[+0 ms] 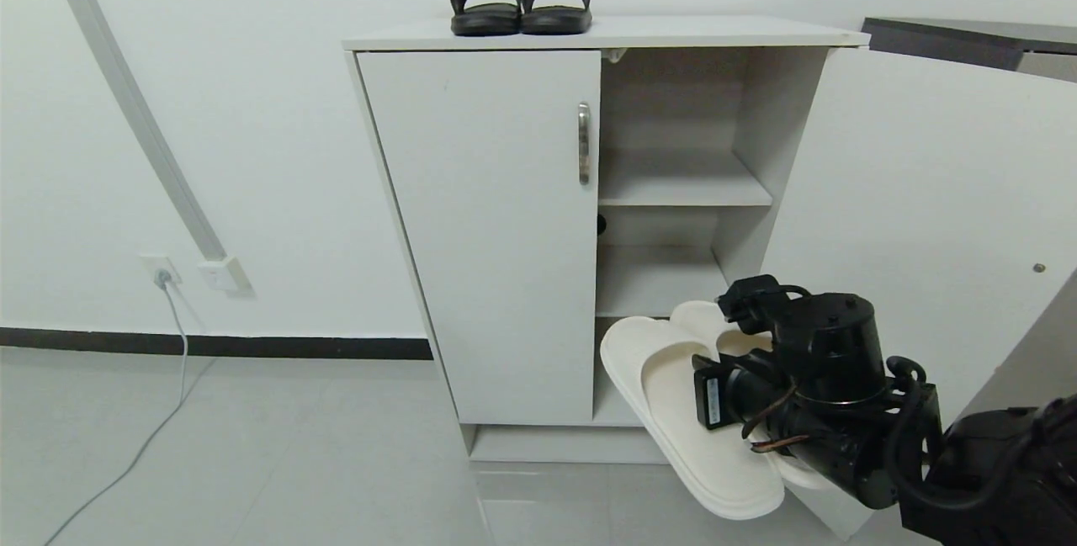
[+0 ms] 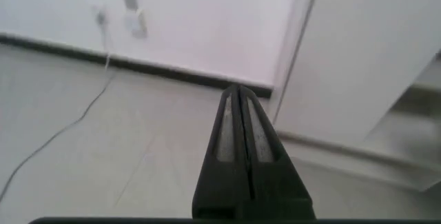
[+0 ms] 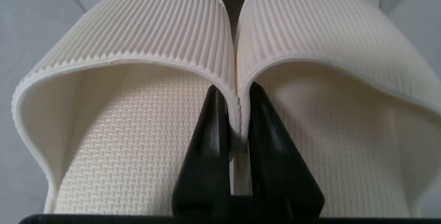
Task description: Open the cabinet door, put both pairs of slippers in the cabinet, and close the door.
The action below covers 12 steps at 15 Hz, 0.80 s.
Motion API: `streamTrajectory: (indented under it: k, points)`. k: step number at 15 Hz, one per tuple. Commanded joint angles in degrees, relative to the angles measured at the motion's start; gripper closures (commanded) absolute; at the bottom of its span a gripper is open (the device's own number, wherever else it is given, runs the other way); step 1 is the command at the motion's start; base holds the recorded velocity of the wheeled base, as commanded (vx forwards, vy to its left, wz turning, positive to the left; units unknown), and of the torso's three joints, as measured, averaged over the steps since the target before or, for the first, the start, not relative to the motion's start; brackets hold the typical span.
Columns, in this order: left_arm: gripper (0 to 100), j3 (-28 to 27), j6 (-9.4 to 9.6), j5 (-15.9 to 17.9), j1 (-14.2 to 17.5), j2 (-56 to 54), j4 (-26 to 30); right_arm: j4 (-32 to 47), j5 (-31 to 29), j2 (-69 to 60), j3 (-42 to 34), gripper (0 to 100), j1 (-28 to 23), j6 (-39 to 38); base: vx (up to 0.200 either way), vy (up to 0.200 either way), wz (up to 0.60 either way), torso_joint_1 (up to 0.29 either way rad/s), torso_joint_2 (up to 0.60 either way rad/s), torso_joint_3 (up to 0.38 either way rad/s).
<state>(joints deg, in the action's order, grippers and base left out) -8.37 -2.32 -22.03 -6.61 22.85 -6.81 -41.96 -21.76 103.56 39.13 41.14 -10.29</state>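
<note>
Your right end effector (image 3: 233,100) pinches the white slippers (image 1: 665,378) together; level them, then slide them toes-first onto the cabinet's (image 1: 480,235) lower shelf (image 1: 652,281)

White wall (image 1: 210,108) (dark skirting (image 1: 210,346) along it) meets a pale tiled floor (image 1: 252,462).

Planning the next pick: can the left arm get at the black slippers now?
Probably yes: the black slippers sit uncovered on the cabinet top, and the left gripper is shut, holding nothing.
</note>
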Motion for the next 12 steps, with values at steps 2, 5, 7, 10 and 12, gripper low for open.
streamTrajectory:
  k: [2,5,7,10,12]
  points:
    - [100,8.4,0.21,-0.1,2.8,-15.9,3.2,0.0,0.0,0.1,-0.3,100,0.6,0.0,0.000,0.000,0.00,0.000,0.00,0.000]
    - [100,7.5,0.56,0.1,6.9,-22.1,6.6,0.0,0.0,0.2,-0.5,100,0.7,0.0,0.000,0.000,0.00,0.000,0.00,0.000]
    - [100,8.0,3.11,5.9,6.7,-22.8,5.2,0.0,0.1,0.2,-0.9,100,0.7,0.0,0.000,0.000,0.00,0.000,0.00,0.000]
    - [100,8.0,3.20,20.2,6.7,-22.8,8.1,-1.8,0.0,0.2,-2.0,100,1.5,0.2,0.000,0.000,0.00,0.000,0.00,0.000]
    - [100,8.3,3.20,22.8,6.7,-22.8,6.9,-4.6,0.0,0.9,-2.4,100,1.6,1.0,0.000,0.000,0.00,0.000,0.00,0.000]
